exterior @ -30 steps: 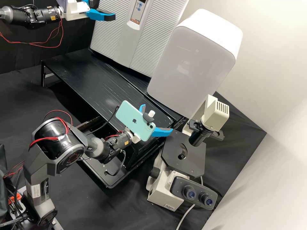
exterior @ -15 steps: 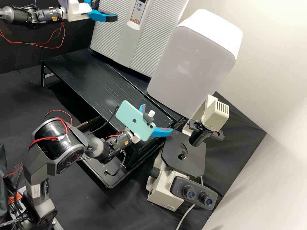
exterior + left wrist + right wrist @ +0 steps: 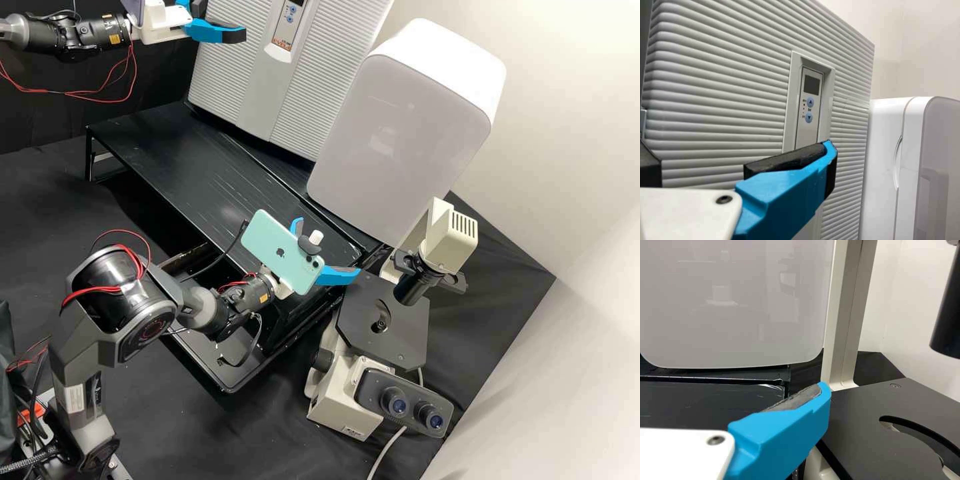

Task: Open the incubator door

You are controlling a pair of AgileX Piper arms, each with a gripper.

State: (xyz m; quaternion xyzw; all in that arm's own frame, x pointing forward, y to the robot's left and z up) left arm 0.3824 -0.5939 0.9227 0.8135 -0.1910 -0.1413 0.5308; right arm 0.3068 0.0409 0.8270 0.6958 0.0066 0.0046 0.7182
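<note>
Left pincer [image 3: 223, 19] and right pincer [image 3: 330, 245] stand open. Top centre, the ribbed door [image 3: 233, 73] likely pulls stiffly; take its left edge [image 3: 203, 73].

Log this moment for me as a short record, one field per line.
target: ribbed grey incubator, door shut
left gripper: open, empty, at the incubator's front
right gripper: open, empty, near the microscope
beside incubator: white cabinet, door shut
right arm's mount: pale green phone
task state: door not yet opened
</note>
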